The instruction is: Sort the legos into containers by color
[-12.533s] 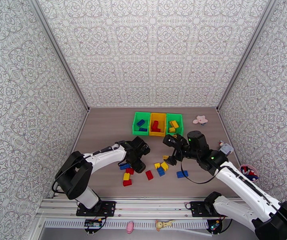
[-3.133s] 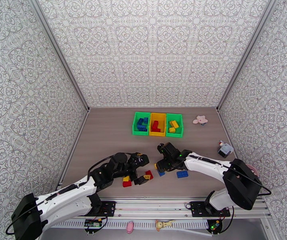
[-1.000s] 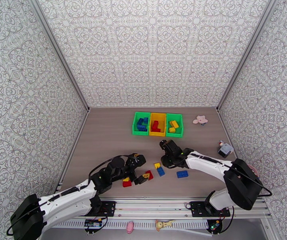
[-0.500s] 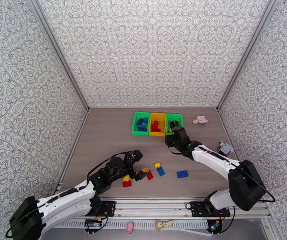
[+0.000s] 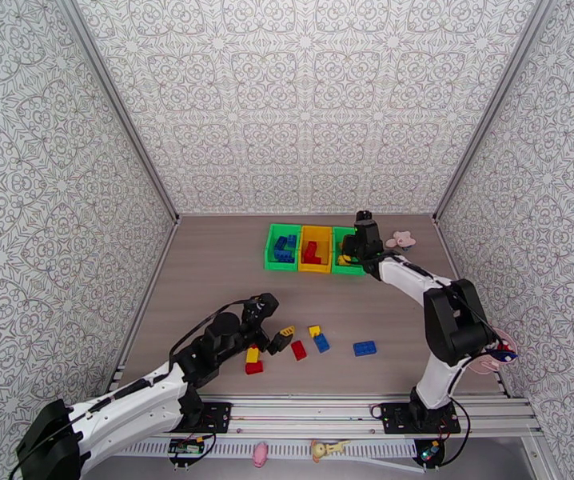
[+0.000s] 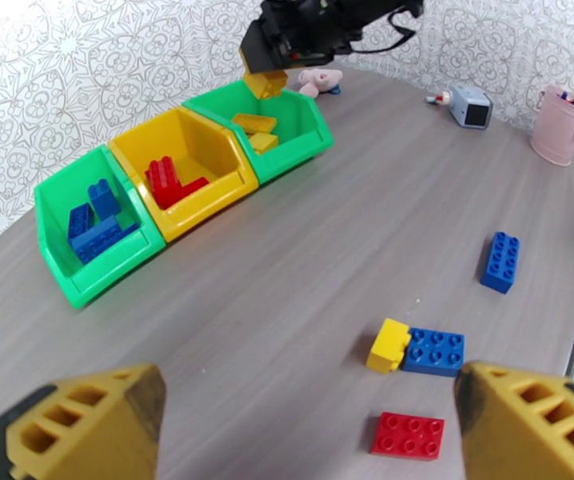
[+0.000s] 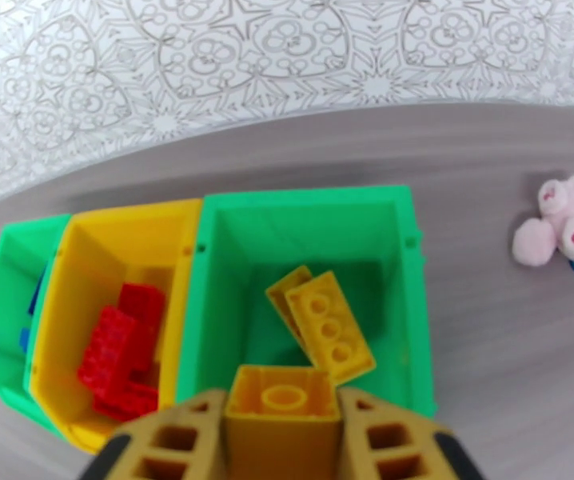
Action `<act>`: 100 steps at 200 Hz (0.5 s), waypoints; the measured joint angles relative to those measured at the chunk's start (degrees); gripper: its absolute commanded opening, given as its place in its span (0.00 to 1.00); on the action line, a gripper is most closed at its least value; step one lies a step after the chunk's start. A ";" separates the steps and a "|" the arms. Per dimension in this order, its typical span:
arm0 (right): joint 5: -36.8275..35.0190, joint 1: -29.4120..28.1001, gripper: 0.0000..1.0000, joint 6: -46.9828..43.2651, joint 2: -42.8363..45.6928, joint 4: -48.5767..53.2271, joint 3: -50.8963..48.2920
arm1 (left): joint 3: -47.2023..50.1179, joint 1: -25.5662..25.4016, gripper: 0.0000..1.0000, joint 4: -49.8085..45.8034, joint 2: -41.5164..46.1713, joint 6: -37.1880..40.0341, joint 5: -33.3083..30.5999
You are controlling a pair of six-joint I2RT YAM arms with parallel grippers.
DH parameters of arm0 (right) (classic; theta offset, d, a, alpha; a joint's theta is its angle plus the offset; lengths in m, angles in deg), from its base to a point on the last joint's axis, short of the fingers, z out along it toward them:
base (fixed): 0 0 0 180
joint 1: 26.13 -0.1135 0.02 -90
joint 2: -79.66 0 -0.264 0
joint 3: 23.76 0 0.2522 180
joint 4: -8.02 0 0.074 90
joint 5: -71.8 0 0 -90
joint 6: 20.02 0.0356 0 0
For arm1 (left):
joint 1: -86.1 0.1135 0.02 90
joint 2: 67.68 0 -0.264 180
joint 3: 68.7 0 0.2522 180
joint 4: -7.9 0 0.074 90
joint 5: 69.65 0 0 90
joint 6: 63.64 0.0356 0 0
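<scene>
One yellow brick: right gripper is pinching it over the 3-o'clock green bin; centering before letting go.
Left gripper: hanging wide apart, empty.

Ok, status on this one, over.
Right gripper shut on yellow lego, above green bin of yellows. Left gripper open, empty, over loose legos. Nothing blocking the drop.

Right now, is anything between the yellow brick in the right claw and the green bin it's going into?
Nothing visible does. The right claw holds the yellow brick over the open green bin; the yellow bricks already inside lie below its rim.
</scene>
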 measured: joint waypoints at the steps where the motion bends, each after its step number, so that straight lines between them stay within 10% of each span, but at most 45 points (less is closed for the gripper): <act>1: 0.04 0.04 0.24 -0.07 -0.15 0.00 0.11 | 0.00 0.00 1.00 0.00 0.00 0.00 0.00; 100: 6.51 1.77 0.69 -5.42 -3.06 2.10 2.97 | -5.49 6.82 1.00 -7.15 -2.43 0.81 2.89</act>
